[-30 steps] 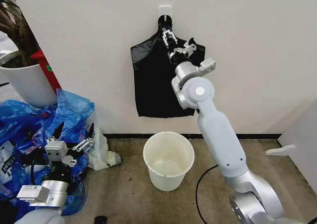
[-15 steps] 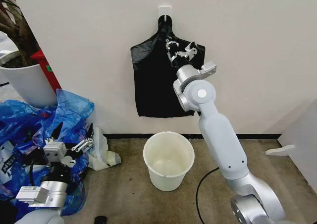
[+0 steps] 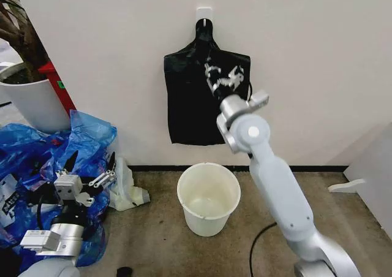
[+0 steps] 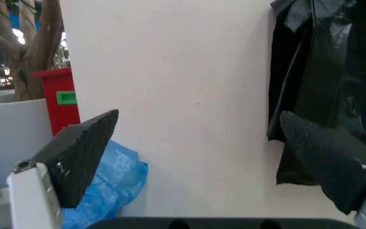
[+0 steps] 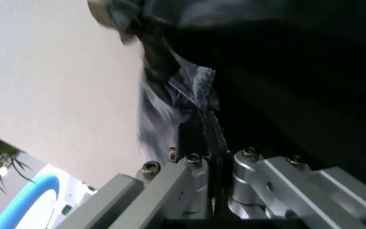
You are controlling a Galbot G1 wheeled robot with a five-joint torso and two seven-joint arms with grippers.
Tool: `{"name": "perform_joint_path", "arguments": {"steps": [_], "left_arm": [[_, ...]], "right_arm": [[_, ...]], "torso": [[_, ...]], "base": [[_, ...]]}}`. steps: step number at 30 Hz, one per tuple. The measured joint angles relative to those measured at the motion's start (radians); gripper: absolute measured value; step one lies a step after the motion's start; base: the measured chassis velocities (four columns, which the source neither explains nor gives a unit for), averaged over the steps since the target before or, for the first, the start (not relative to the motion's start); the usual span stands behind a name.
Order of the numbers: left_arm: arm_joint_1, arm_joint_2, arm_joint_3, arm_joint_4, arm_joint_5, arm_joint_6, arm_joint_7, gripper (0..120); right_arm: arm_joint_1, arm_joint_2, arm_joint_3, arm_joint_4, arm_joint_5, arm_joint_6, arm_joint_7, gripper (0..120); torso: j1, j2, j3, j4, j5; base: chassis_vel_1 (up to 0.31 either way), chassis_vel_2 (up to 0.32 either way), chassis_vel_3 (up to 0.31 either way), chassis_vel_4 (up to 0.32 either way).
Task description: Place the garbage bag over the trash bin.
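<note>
The garbage bag is glossy black film hanging against the wall from a white hook; I cannot tell whether it is one layer or several. My right gripper is raised against its upper middle. In the right wrist view the fingers are closed together with black film pinched between them. The trash bin, a small white bucket, stands open on the floor below the bag. My left gripper rests low at the left, open, holding nothing. In the left wrist view its fingers frame the wall and the bag's edge.
A heap of translucent blue bags lies at the left around my left arm. A large white plant pot and a red board stand behind it. Crumpled white plastic lies left of the bin. A black cable runs across the floor.
My right gripper has come down from just under the hook to the bag's upper middle. The bag's upper right corner has shifted. The left arm has not moved.
</note>
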Motion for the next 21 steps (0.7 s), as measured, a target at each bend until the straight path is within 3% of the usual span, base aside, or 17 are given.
{"name": "perform_joint_path", "arguments": {"steps": [12, 21], "left_arm": [[0.003, -0.003, -0.001, 0.009, -0.002, -0.012, 0.001, 100], [0.006, -0.004, 0.009, 0.009, 0.001, -0.019, 0.006, 100]], "right_arm": [[-0.298, -0.023, -0.01, 0.118, -0.101, -0.026, -0.051, 0], [-0.493, -0.037, 0.045, 0.19, -0.193, -0.04, -0.132, 0]], "torso": [[0.0, 0.0, 0.0, 0.0, 0.0001], [0.0, 0.0, 0.0, 0.0, 0.0]], "base": [[0.0, 0.0, 0.0, 0.0], [0.0, 0.0, 0.0, 0.0]]}}
